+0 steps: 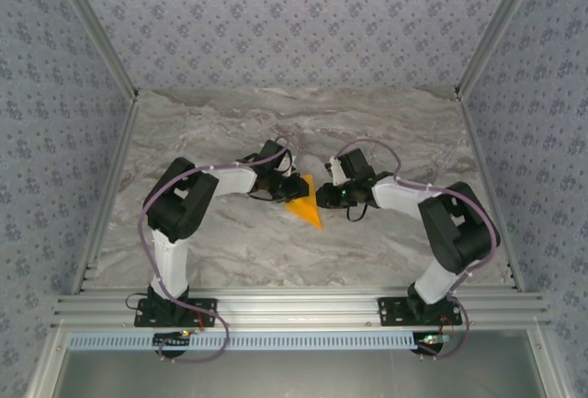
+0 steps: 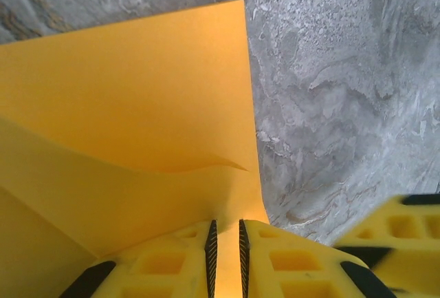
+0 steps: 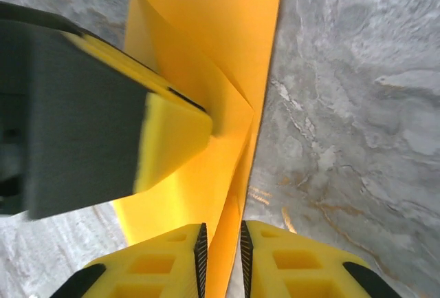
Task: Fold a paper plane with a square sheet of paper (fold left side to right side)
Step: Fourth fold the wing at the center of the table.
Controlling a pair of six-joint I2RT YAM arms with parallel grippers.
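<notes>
Paper plane (image 1: 306,205) sits mid-worktop (image 1: 276,122), a small orange-yellow pointed shape with its tip aimed at the near edge, between the 2 claws. The left claw (image 1: 290,187) has it from the left and the right claw (image 1: 325,198) is beside its right edge, both arms reaching in low.

Up close on the left wrist camera, that claw's yellow fingers (image 2: 289,263) are pressed almost together with a thin edge of orange-yellow between the black pads: it's pinching. One layer curls up loosely over a flatter one that lies on the grey marble.

On the right wrist camera it's a different story: fingers (image 3: 295,260) slightly apart over a narrow folded strip, holding nothing. A finger of the left claw touches the strip just beyond, right where a crease comes to a point.
</notes>
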